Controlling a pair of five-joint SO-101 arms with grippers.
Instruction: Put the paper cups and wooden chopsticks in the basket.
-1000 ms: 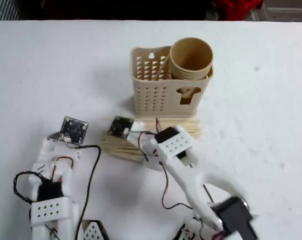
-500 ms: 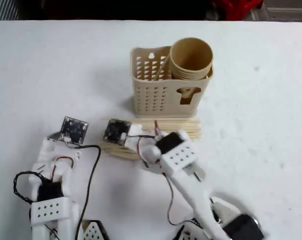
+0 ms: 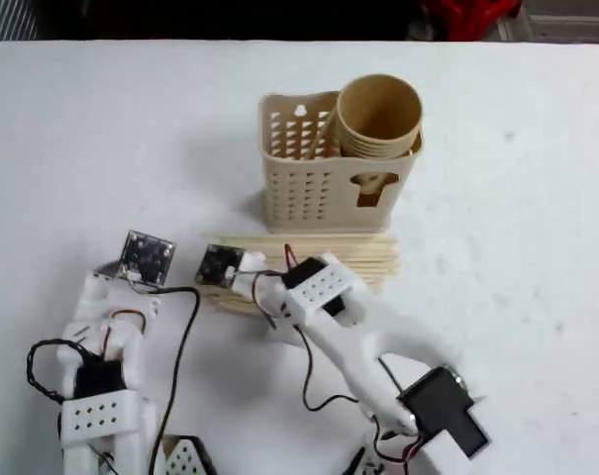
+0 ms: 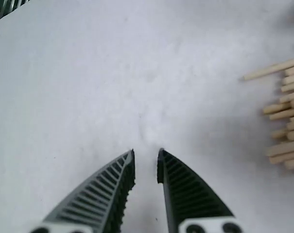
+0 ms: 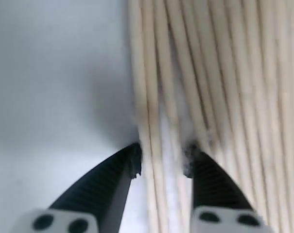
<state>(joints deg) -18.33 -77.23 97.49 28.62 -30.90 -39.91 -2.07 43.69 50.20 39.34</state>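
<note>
Right claw (image 5: 161,160) low, reached well forward, jaws parted — left claw (image 4: 146,155) about as far forward, jaws narrowly parted.

White table (image 3: 537,148); beyond far edge, red object (image 3: 472,15) and grey slatted thing (image 3: 7,18)

Cups (image 3: 379,114) sit in the basket (image 3: 304,173); chopsticks (image 3: 376,254) lie before it.

The basket (image 3: 324,188) stands mid-table (image 3: 101,129); the stacked paper cups (image 3: 378,114) fill its right compartment, while the left one is open from above. Wooden chopsticks (image 3: 373,252) lie in a row close along its near side, and the right gripper (image 5: 161,160) sits low over their left end, jaws astride a few sticks. There is wide room toward the left, right and far edges; the left gripper (image 4: 146,160) hangs just left of the chopsticks.
</note>
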